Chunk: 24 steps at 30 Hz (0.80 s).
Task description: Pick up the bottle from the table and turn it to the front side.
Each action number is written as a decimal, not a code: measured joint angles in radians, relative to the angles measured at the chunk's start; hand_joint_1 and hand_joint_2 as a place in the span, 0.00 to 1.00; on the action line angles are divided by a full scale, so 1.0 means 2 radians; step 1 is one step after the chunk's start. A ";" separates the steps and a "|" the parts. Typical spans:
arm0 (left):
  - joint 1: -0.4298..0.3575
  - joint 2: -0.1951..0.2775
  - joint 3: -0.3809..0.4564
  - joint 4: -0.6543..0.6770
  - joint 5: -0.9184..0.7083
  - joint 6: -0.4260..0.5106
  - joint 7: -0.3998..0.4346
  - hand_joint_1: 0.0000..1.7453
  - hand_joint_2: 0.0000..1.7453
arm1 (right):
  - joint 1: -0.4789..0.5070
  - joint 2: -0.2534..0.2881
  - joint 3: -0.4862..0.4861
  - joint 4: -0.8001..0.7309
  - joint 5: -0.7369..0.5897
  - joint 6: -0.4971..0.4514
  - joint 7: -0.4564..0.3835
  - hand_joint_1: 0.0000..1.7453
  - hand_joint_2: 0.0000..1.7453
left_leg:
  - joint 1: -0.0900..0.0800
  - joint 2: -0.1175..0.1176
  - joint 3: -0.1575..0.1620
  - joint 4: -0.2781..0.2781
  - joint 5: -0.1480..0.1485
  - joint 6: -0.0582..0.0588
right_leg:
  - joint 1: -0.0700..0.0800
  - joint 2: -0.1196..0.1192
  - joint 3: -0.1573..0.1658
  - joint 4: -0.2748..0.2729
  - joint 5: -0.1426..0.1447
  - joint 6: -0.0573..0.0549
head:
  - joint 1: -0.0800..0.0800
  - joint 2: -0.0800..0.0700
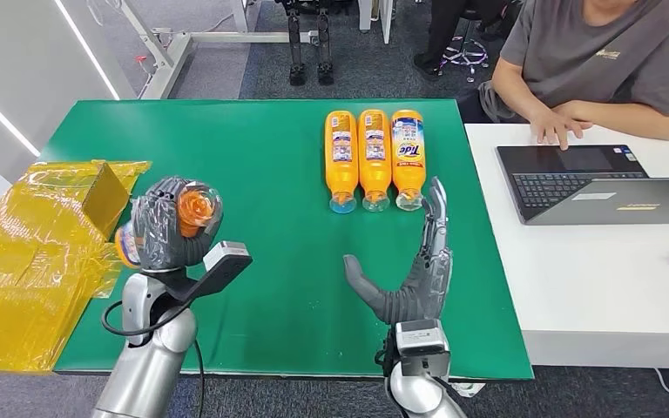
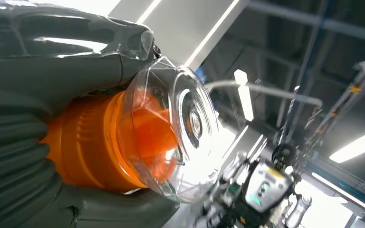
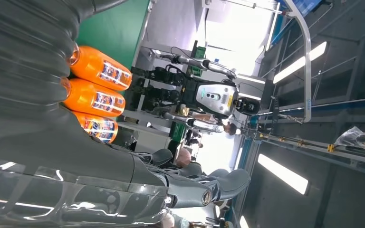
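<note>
Left hand point(image 1: 167, 228) is clamped on a bottle point(image 1: 193, 209), lifted above the tabletop's point(image 1: 253, 157) left edge, clear cap toward the camera. Right hand point(image 1: 414, 270) is spread, holding nothing, near three bottles point(image 1: 373, 158) at the far edge. Pick looks done; next, rotate until the label faces front.

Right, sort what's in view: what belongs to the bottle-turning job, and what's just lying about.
Job:
- bottle gripped in the left hand
- three orange bottles lying on the green table
- right hand, fingers apart, holding nothing

Lying about:
- yellow wrapping
- laptop
- person
</note>
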 joint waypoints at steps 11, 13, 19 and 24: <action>-0.035 0.023 0.033 0.020 -0.039 0.000 0.004 1.00 1.00 | -0.002 0.000 0.000 0.000 0.000 0.000 0.000 0.00 1.00 | 0.000 0.000 0.000 0.000 0.000 0.000 | 0.000 0.000 0.000 0.000 0.000 0.000 | 0.000 0.000; -0.038 0.028 0.037 0.023 -0.081 0.000 0.014 1.00 1.00 | -0.002 0.000 0.000 0.000 0.000 0.000 0.000 0.00 1.00 | 0.000 0.000 0.000 0.000 0.000 0.000 | 0.000 0.000 0.000 0.000 0.000 0.000 | 0.000 0.000; -0.075 0.056 0.042 0.069 -0.162 0.000 0.045 1.00 1.00 | -0.001 0.001 0.000 0.000 -0.003 0.003 0.000 0.00 1.00 | 0.000 0.000 0.000 0.000 0.000 0.000 | 0.000 0.000 0.000 0.000 0.000 0.000 | 0.000 0.000; -0.088 0.078 0.012 0.134 -0.223 0.000 0.082 1.00 1.00 | 0.001 0.001 0.001 0.000 -0.020 0.016 0.000 0.00 1.00 | 0.000 0.000 0.000 0.000 0.000 -0.001 | 0.000 0.000 0.000 0.000 0.000 0.000 | 0.000 0.000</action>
